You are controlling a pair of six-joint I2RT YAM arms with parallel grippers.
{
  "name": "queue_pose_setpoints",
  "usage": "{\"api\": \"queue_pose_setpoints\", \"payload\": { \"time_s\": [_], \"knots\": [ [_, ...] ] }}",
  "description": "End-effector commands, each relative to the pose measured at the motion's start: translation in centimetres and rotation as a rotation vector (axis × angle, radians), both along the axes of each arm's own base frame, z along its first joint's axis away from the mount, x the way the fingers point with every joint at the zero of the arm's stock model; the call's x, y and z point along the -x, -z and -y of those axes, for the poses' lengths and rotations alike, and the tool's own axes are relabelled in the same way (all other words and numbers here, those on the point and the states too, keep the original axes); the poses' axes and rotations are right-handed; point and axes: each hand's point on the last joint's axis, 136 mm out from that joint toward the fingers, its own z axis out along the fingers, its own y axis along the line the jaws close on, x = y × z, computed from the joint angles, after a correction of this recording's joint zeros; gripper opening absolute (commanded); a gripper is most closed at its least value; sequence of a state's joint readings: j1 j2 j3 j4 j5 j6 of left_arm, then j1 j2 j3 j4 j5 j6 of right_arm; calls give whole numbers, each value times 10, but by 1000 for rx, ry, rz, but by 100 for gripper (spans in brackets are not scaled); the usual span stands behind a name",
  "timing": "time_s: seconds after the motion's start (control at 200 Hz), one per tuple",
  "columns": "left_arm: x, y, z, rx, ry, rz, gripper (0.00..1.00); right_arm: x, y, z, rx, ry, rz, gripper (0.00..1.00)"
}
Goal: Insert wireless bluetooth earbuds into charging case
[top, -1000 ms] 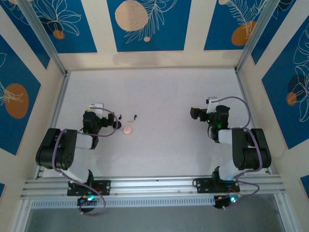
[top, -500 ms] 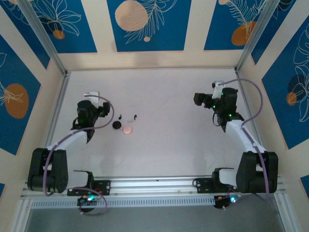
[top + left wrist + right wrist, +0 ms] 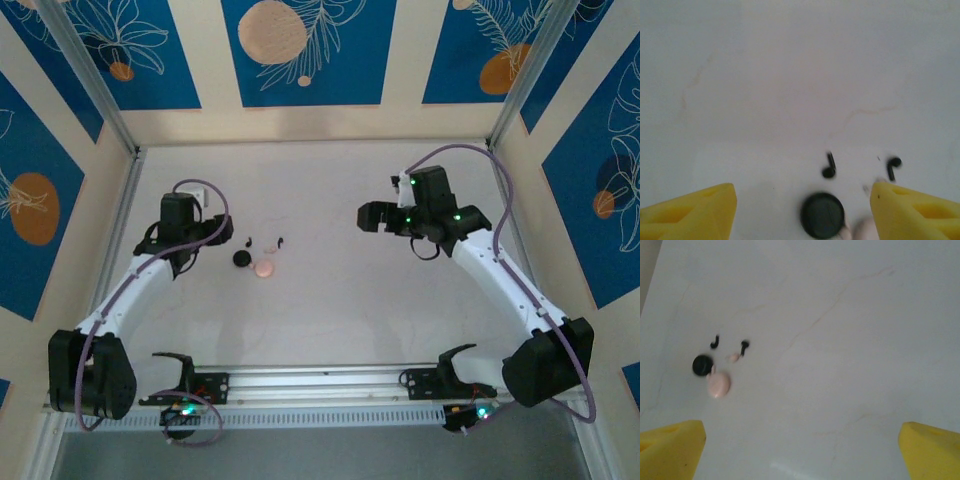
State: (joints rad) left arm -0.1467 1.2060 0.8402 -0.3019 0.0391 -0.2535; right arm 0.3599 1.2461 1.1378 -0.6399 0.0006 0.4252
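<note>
White table (image 3: 350, 300): 2 earbuds (image 3: 829, 167) lying free beside black disc (image 3: 822, 215).

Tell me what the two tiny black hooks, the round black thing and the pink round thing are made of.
The two earbuds look like smooth black plastic, though they are too small to be sure. The black disc seems matte plastic or rubber: dark, no shine. The pink piece looks like smooth pale plastic, evenly coloured.

The left pincer (image 3: 220, 232) has drawn back from the earbuds (image 3: 248, 241), while the right pincer (image 3: 364, 216) has swung out leftward.
</note>
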Motion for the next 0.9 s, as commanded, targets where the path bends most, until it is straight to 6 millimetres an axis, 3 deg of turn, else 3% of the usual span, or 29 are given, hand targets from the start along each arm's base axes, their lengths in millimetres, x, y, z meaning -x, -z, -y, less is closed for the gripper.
{"api": "queue_pose_setpoints", "payload": {
  "time_s": [0.0,0.185,0.415,0.69,0.895],
  "knots": [
    [26,-6,31,48,180,-115,69,12,-6,-9,-82,9,-54,99],
    [50,-8,57,-56,439,-264,68,15,-19,-13,-122,-44,19,100],
    [70,15,74,-248,636,-488,67,21,-32,-5,-145,-56,83,99],
    [61,49,89,-413,710,-709,65,28,-25,-3,-176,-59,83,99],
    [42,63,103,-457,710,-725,66,28,-19,-1,-169,-54,72,99]
  ]
}}
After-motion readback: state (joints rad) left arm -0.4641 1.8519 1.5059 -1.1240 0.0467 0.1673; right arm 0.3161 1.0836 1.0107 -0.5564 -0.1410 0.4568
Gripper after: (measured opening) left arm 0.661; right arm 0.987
